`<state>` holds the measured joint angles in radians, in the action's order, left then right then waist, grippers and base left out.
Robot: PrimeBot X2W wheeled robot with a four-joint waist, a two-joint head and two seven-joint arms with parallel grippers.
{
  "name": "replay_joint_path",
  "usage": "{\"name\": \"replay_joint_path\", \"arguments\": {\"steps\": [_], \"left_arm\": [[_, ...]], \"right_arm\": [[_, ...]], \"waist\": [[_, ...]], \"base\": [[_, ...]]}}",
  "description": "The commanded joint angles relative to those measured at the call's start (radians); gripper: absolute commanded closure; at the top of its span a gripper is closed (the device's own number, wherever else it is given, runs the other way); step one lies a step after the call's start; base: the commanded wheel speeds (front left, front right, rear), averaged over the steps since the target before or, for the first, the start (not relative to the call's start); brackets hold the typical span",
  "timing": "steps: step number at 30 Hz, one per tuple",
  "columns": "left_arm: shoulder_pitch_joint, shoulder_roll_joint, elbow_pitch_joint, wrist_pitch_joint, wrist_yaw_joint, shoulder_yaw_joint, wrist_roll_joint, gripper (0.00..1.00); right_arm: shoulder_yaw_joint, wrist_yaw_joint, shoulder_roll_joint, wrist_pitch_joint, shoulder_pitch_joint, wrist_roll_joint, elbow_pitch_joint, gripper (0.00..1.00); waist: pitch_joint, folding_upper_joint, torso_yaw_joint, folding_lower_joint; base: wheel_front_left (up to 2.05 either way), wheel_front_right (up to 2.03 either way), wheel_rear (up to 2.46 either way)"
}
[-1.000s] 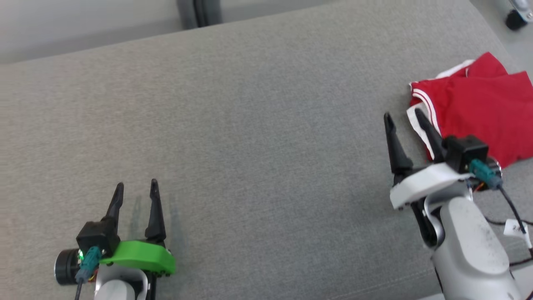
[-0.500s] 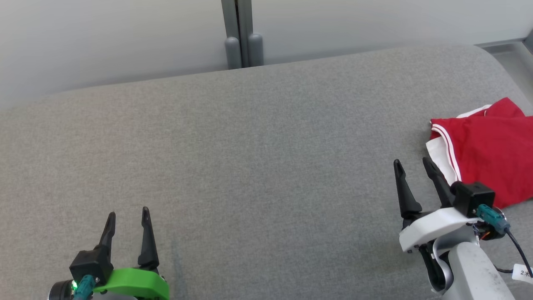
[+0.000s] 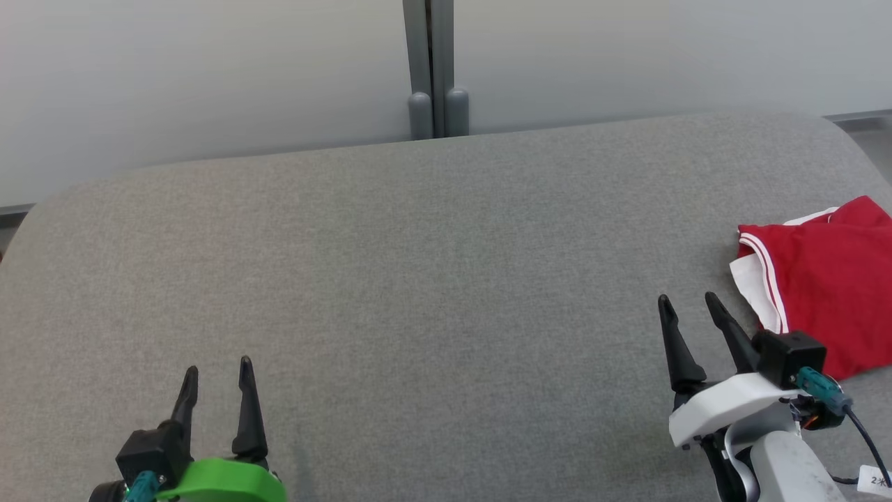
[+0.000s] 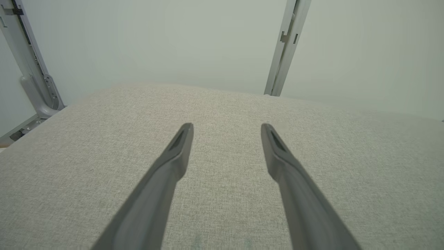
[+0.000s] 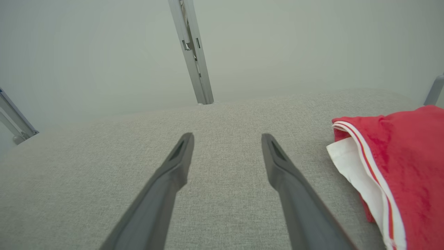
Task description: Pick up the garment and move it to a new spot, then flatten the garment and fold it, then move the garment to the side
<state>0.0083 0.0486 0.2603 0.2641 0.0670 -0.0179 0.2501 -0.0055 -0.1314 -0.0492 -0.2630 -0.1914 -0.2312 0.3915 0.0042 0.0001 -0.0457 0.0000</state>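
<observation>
At 3 o'clock, near the right edge of the grey woven-fabric padded surface (image 3: 446, 279), lies the red folded fabric garment (image 3: 829, 293) w/ white-striped hem, white lining showing. At 4 o'clock is the white-mounted, dark-fingered right gripper (image 3: 687, 298): fingers apart, nothing btwn them, just left of the hem, not touching it. At 7 o'clock is the green-mounted left gripper (image 3: 217, 365): fingers apart, empty, well apart from the garment. Grey metal post (image 3: 432, 70) at 12 o'clock.

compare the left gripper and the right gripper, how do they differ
The left gripper sits on a green mount; the right gripper on a white one. The left gripper has bare grey cushion around it; the right gripper is close beside the red garment. Both are open and hold nothing.
</observation>
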Motion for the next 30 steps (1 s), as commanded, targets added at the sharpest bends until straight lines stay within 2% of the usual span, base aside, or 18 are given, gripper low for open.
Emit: {"name": "replay_joint_path", "arguments": {"steps": [1,4,21,30], "left_arm": [[0.0,-0.001,0.006,0.0,0.0,0.001,0.001,1.0],[0.008,-0.006,0.035,-0.001,0.0,-0.001,0.001,1.0],[-0.028,-0.004,0.022,-0.09,0.012,0.032,0.318,1.0],[-0.04,-0.003,0.01,-0.126,0.014,0.044,0.45,1.0]], "right_arm": [[0.0,0.0,0.001,0.001,0.0,0.0,0.004,1.0],[0.0,0.0,0.007,0.003,0.02,0.0,0.029,1.0],[-0.027,0.0,0.005,0.092,0.029,-0.322,-0.01,1.0],[-0.037,0.0,0.004,0.127,0.035,-0.456,-0.028,1.0]], "waist": [[0.0,-0.0001,0.0,0.0],[0.0,-0.0001,0.0,0.0],[-0.001,-0.0001,0.007,0.0],[-0.001,-0.0001,0.01,0.0]], "base": [[0.0,0.0,0.0],[0.0,0.0,0.0],[0.0,0.0,0.0],[0.0,0.0,0.0]]}}
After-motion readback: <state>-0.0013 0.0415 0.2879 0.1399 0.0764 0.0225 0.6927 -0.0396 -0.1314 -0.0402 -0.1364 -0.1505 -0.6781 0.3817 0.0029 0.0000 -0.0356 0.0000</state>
